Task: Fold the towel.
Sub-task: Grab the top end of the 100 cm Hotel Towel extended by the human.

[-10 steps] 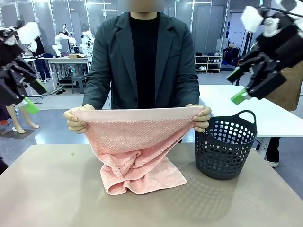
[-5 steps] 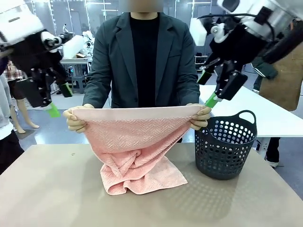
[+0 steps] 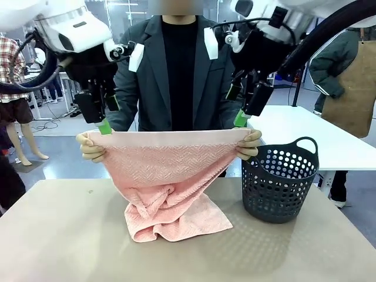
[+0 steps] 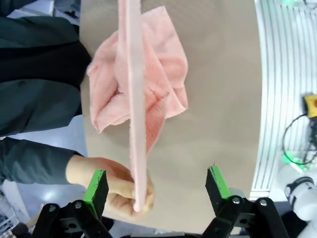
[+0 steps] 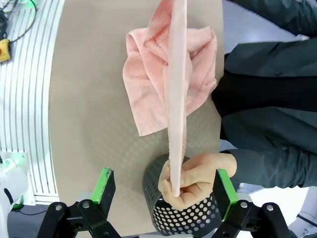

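A person across the table holds the salmon-pink towel (image 3: 167,164) stretched by its two top corners, and its lower part lies bunched on the table (image 3: 59,235). My left gripper (image 3: 107,116) hangs open just above the corner in the person's hand (image 3: 91,150) at picture left. My right gripper (image 3: 236,107) is open just above the other hand (image 3: 249,147). In the left wrist view the towel's edge (image 4: 134,99) and the holding hand (image 4: 111,186) lie between my open gripper (image 4: 156,183). The right wrist view shows the towel (image 5: 176,99) and a hand (image 5: 195,178) between the open right gripper (image 5: 164,184).
A dark perforated basket (image 3: 279,182) stands on the table at the right, close under the person's hand; its rim (image 5: 183,213) sits directly below my right gripper. Bare tabletop lies in front of and left of the towel. A white table stands behind on the right.
Both arms have swung in from the picture's sides and come over the towel's top corners. The person keeps the towel stretched in the same place. Both grippers stay open.
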`<state>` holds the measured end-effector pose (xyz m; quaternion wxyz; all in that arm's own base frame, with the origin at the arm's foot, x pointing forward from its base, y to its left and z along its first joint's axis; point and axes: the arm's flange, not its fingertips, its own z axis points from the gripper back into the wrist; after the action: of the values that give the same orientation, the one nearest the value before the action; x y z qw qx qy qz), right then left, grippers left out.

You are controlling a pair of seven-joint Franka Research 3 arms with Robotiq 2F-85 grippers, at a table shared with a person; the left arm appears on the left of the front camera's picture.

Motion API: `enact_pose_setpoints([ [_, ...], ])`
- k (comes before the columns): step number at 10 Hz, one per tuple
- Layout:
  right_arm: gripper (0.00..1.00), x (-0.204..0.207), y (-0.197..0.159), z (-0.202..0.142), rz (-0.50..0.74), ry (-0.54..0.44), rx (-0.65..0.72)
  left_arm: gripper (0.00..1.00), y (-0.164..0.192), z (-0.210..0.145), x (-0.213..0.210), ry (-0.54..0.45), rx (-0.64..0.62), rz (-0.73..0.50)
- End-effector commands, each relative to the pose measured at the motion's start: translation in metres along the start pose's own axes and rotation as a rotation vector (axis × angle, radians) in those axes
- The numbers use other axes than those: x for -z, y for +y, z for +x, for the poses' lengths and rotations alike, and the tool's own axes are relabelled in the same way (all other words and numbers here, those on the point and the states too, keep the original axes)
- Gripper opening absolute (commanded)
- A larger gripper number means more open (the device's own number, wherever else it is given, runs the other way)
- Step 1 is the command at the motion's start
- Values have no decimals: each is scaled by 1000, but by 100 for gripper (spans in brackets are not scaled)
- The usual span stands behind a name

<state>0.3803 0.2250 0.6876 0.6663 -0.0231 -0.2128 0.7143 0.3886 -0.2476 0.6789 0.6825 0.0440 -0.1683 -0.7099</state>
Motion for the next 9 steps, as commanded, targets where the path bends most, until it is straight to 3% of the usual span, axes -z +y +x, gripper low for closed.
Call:
enact_pose_setpoints([
  [1, 100, 18, -18, 8, 24, 62, 50, 100, 10, 3, 13, 26, -9, 28],
  [9, 100, 81, -34, 14, 72, 153, 84, 100, 35, -14, 56, 9, -22, -46],
])
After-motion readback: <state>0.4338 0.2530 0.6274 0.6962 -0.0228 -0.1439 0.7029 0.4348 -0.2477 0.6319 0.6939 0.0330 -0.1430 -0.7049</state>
